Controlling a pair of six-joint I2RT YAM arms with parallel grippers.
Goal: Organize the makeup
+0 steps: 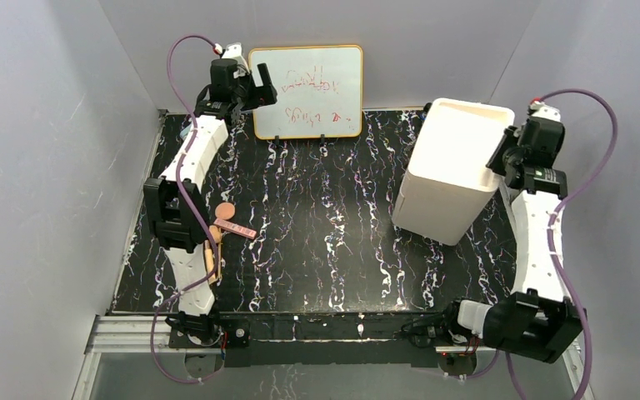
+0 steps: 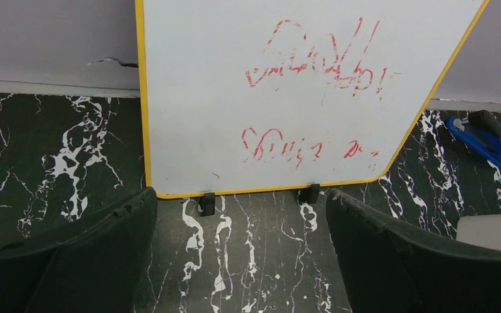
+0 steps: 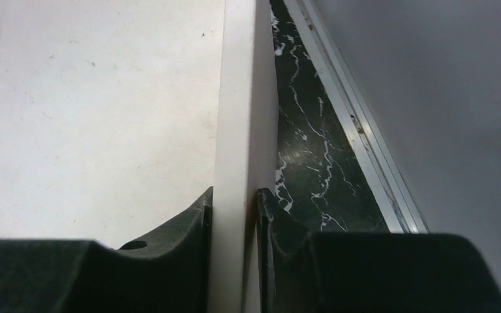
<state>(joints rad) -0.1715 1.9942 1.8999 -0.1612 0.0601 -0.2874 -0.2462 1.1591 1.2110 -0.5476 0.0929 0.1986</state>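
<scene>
left gripper: fingers apart, empty, well left of bin
right gripper: clamped on bin's right wall
bin: tilted
makeup: puff, palette, brush clustered well left of bin

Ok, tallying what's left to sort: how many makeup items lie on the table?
3, all beside the left arm: a round peach puff, a pink palette just nearer, and a tan-handled brush closest to its base. The arm may hide more.
</scene>
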